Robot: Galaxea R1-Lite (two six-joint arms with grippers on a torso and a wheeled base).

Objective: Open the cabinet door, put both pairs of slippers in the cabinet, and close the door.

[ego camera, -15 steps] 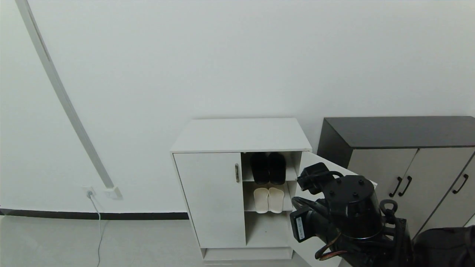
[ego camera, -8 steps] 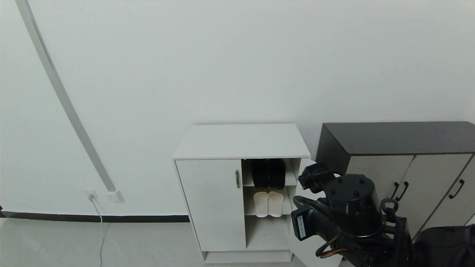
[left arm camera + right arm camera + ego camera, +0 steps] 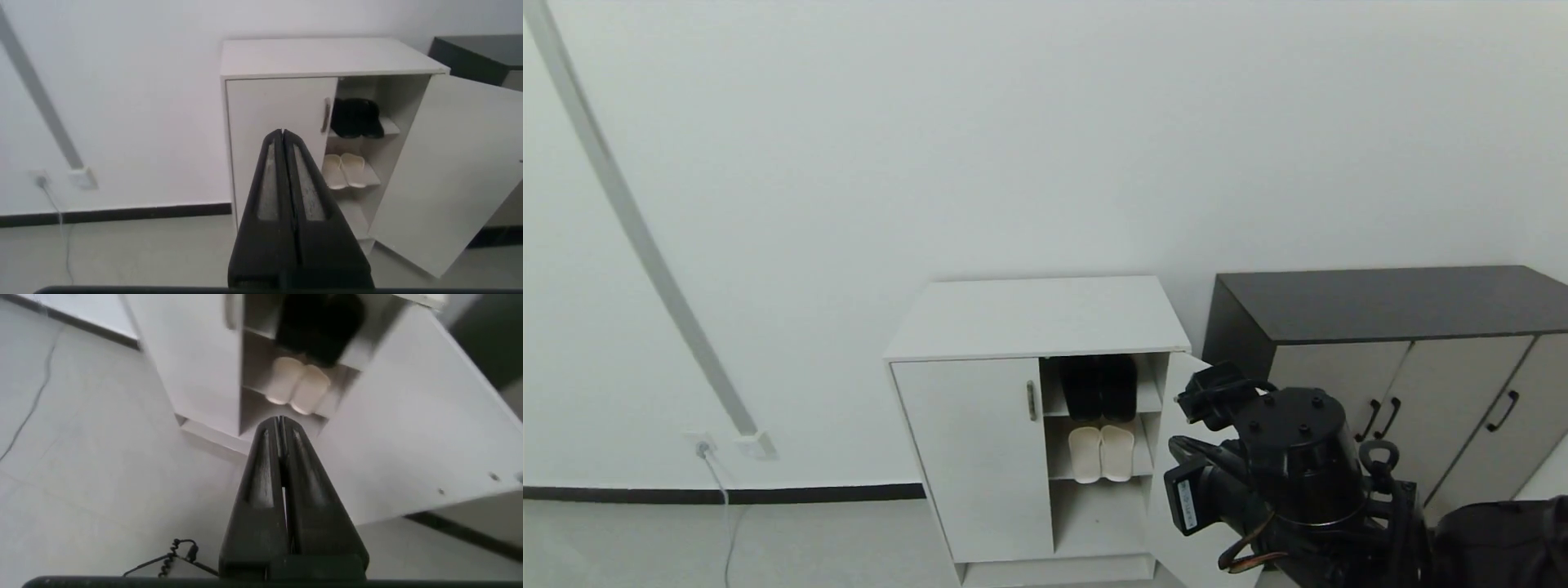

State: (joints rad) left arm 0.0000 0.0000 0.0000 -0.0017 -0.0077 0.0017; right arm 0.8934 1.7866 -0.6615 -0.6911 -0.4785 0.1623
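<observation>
From the head, the cabinet (image 3: 1029, 318) has its right door (image 3: 1176, 555) open, with one black pair (image 3: 1098, 385) of slippers on the top shelf and one white pair (image 3: 1101, 452) right below. Left wrist: left gripper (image 3: 283, 135) pinched together, empty. Right wrist: right gripper (image 3: 279, 423) pinched together too, empty, facing both pairs.

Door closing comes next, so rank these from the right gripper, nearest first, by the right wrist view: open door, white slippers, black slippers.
1. Open door, swung out beside the right gripper.
2. White slippers, on the middle shelf, beyond the gripper's tip.
3. Black slippers, on the shelf above, farthest.
</observation>
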